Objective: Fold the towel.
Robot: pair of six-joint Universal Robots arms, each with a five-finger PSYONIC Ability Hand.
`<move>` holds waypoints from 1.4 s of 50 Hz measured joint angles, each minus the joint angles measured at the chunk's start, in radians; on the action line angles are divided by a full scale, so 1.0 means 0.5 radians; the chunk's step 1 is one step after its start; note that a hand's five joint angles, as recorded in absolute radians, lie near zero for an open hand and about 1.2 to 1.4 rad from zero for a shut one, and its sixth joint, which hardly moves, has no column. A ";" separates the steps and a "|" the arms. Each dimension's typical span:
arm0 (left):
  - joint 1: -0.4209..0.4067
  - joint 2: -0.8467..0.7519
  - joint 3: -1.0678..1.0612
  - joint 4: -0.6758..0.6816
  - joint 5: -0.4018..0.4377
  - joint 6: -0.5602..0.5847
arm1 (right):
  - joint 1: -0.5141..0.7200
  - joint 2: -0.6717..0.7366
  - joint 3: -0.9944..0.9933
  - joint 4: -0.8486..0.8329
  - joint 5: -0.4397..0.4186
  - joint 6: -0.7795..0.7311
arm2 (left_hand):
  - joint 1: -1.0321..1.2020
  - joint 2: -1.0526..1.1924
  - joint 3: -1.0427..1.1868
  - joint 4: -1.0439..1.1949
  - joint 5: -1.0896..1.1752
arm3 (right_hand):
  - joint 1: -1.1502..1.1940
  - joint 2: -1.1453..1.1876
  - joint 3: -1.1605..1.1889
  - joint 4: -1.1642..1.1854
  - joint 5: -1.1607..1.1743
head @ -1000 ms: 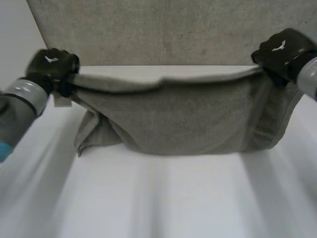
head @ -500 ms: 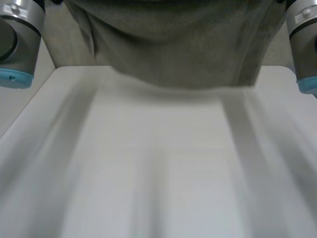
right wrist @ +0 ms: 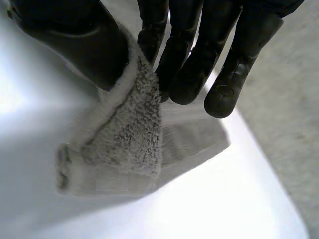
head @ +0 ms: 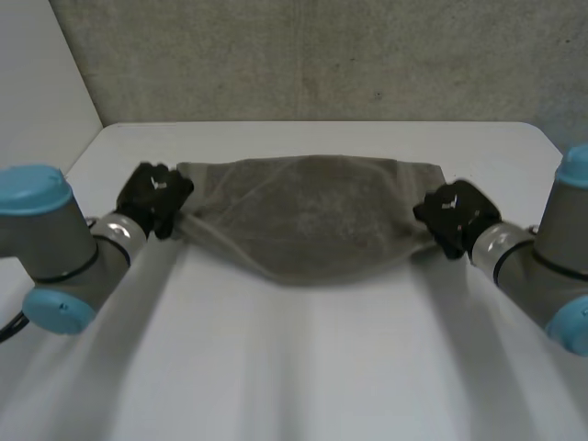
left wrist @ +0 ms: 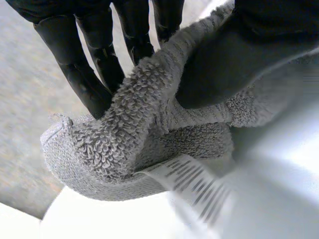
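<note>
Grey terry-cloth towel (head: 308,216) lying across the far half of the white table (head: 303,367), gripped at both ends.
The black left hand (head: 154,197) pinches the towel's left end between its thumb and fingers (left wrist: 75,64), with a white striped label (left wrist: 194,184) just beside the bunched cloth. The black right hand (head: 455,216) pinches the right end in the same way, the cloth caught between thumb and fingers (right wrist: 189,64). The towel's near edge curves toward the near side, and the far edge runs straighter.

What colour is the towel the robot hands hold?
The towel is plain grey-brown; the head view shows it best.
</note>
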 measured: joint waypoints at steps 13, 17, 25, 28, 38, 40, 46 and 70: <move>-0.001 0.037 -0.212 -0.056 -0.007 0.184 | 0.003 0.032 0.102 -0.043 0.005 -0.001 | -1.601 -1.729 -1.791 -1.754 -1.755 | 0.000 0.000 0.000 0.000 0.000; -0.003 0.087 -0.254 -0.104 -0.006 0.181 | 0.005 0.030 0.106 -0.044 0.005 0.001 | -1.648 -1.785 -1.840 -1.795 -1.813 | 0.000 0.000 0.000 0.000 0.000; -0.002 0.155 -0.324 -0.132 -0.009 0.177 | 0.002 0.030 0.115 -0.044 0.005 0.000 | -1.616 -1.734 -1.783 -1.761 -1.741 | 0.000 0.000 0.000 0.000 0.000; 0.010 0.192 -0.353 -0.130 -0.016 0.177 | 0.001 0.029 0.119 -0.043 0.004 -0.001 | -1.418 -1.542 -1.588 -1.570 -1.538 | 0.000 0.000 0.000 0.000 0.000; 0.081 0.292 -0.383 -0.129 -0.006 0.174 | 0.002 0.023 0.135 -0.044 0.004 -0.002 | -1.129 -1.249 -1.294 -1.271 -1.252 | 0.000 0.000 0.000 0.000 0.000; 0.095 0.296 -0.383 -0.130 -0.004 0.174 | 0.002 0.023 0.137 -0.044 0.004 -0.002 | -1.112 -1.232 -1.275 -1.254 -1.235 | 0.000 0.000 0.000 0.000 0.000; 0.121 0.273 -0.383 -0.132 -0.001 0.175 | 0.005 0.025 0.140 -0.044 0.005 -0.002 | -1.072 -1.192 -1.237 -1.214 -1.196 | 0.000 0.000 0.000 0.000 0.000; 0.113 0.333 -0.539 -0.135 -0.003 0.174 | 0.002 0.027 0.139 -0.044 0.008 -0.007 | -0.760 -0.878 -0.921 -0.903 -0.874 | 0.000 0.000 0.001 0.000 0.000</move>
